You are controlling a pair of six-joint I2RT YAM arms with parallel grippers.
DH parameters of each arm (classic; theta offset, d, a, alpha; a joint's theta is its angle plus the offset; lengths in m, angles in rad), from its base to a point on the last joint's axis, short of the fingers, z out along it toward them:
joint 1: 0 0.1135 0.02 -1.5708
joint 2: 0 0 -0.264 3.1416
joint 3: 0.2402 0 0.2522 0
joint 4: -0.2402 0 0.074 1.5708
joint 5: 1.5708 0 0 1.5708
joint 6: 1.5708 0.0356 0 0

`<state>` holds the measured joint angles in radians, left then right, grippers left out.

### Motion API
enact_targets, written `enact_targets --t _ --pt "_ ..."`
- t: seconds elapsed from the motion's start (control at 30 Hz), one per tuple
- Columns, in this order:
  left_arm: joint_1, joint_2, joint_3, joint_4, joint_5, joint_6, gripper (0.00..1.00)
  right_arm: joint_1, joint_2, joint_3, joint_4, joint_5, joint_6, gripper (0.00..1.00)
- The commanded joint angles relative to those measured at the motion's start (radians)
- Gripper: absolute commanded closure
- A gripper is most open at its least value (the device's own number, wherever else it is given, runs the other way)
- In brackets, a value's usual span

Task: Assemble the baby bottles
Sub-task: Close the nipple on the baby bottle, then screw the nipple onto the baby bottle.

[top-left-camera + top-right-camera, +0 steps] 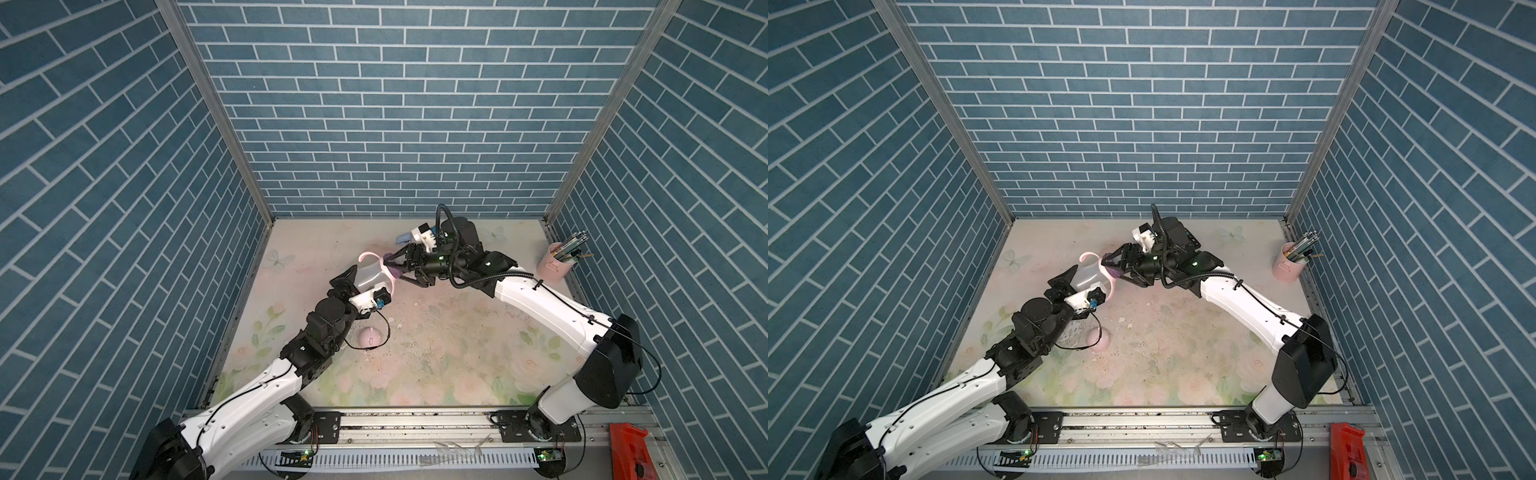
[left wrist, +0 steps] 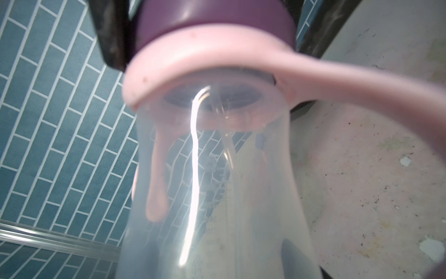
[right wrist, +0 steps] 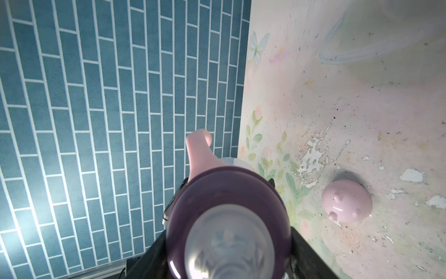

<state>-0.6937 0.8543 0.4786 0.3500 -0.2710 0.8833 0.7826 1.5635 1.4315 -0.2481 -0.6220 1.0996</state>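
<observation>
The left pincer [image 1: 365, 282] is clamping the clear plastic bottle body [image 2: 229, 193], likely slippery; the right pincer [image 1: 394, 269] is gripping the stiff purple collar [image 3: 229, 193].

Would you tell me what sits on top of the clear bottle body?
The pink handled ring, then the purple collar with clear teat; the mouth of the bottle body is covered.

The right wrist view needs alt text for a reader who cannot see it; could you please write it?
Close-up of a purple collar with a clear teat, between the black fingers of the right gripper, a pink handle curving away behind. A pink dome cap lies on the floral table beside a blue brick wall.
</observation>
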Motion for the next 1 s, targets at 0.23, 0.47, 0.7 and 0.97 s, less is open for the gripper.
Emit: enact_targets --t 0.23,0.47,0.7,0.97 --pt "-0.030 -0.054 0.117 -0.083 0.416 -0.379 0.74 0.035 -0.246 0.150 -0.571 0.100 -0.617 0.02" --pt "0.051 -0.029 0.228 -0.294 0.855 -0.529 0.74 0.034 -0.424 0.162 -0.696 0.067 -0.998 0.02" --pt "0.064 0.034 0.369 -0.518 1.165 -0.530 0.75 0.040 -0.360 0.280 -0.847 0.135 -1.269 0.13" --pt "0.064 0.084 0.417 -0.618 1.244 -0.492 0.78 0.047 -0.244 0.438 -0.915 0.019 -1.363 0.09"
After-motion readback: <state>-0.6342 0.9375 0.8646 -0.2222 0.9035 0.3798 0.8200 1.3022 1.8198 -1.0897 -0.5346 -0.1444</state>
